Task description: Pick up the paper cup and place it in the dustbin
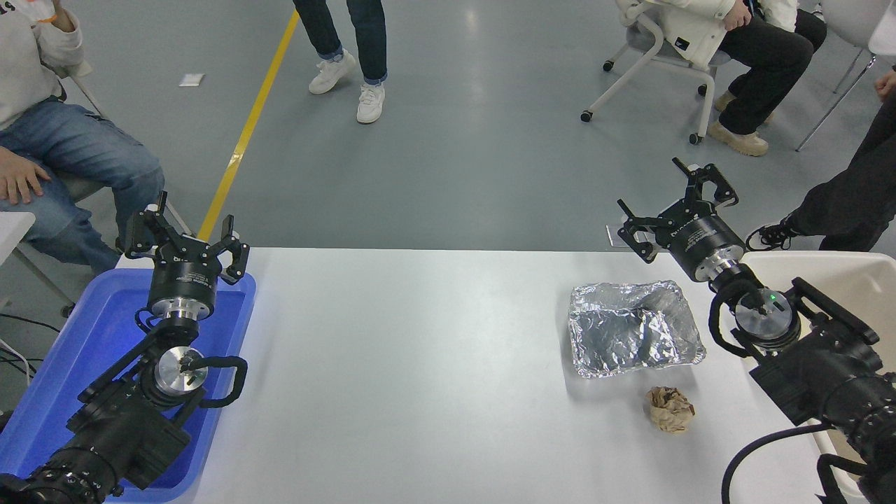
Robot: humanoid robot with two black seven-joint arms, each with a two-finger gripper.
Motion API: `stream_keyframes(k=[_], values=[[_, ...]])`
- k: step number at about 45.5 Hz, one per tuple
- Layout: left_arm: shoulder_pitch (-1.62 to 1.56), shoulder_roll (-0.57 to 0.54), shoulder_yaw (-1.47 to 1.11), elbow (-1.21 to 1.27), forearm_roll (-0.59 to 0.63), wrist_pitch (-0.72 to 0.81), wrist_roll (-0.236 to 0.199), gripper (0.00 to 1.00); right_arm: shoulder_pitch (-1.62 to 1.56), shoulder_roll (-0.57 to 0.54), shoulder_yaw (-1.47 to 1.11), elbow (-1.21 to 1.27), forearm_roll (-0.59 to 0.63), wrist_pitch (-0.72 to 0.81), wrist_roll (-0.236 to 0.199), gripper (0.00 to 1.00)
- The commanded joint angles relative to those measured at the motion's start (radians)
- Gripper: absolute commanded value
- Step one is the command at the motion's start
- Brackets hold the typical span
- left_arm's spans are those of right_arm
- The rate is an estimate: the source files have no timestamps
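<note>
Right gripper [668, 199] jaws wide, empty

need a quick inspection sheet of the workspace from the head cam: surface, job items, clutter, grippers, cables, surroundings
Surface: white table, dry and unmarked where bare.
Job's things: dustbin at the right edge, partly hidden by the right arm; paper cup: nothing seen.
Clutter: foil tray and crumpled brown paper ball right of centre; blue tray at the left edge.
Grippers: left gripper open and empty, above the blue tray; right gripper open and empty, past the table's far edge.
Cables: black cable loops on both arms; loose cables on the floor, far left.
Surroundings: seated and standing people beyond the table; yellow floor line.
</note>
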Motion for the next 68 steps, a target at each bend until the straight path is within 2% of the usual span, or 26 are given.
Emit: stream_keyframes(k=[1, 10, 28, 41, 50, 55, 60, 68], values=[[0.0, 0.0, -0.001, -0.001, 0.001, 0.0, 0.0, 0.99, -0.001, 0.003, 0.0, 0.0, 0.0, -0.001, 0.0, 1.0], [-0.001, 0.0, -0.001, 0.0, -0.001, 0.0, 0.0, 0.99, 0.003, 0.006, -0.003, 0.008, -0.002, -0.001, 0.0, 1.0], [-0.001, 0.0, 0.001, 0.0, 0.001, 0.0, 0.0, 0.99, 0.033, 0.006, -0.004, 0.051, -0.091, -0.004, -0.007, 1.0], [0.0, 0.0, 0.001, 0.0, 0.001, 0.0, 0.0, 0.99, 0.115, -0.179, -0.168, 0.218, -0.298, -0.009, -0.01, 1.0], [0.0, 0.0, 0.001, 0.0, -0.001, 0.0, 0.0, 0.99, 0.261, -0.325, -0.441, 0.276, -0.338, -0.007, -0.01, 1.0], [0.0, 0.0, 0.001, 0.0, -0.001, 0.0, 0.0, 0.99, 0.431, -0.428, -0.72, 0.32, -0.341, 0.0, -0.01, 1.0], [0.0, 0.0, 0.001, 0.0, -0.001, 0.0, 0.0, 0.99, 0.615, -0.48, -1.001, 0.383, -0.359, 0.005, -0.01, 1.0], [0.0, 0.0, 0.001, 0.0, 0.001, 0.0, 0.0, 0.99, 0.891, -0.517, -1.367, 0.508, -0.472, 0.023, -0.009, 1.0]])
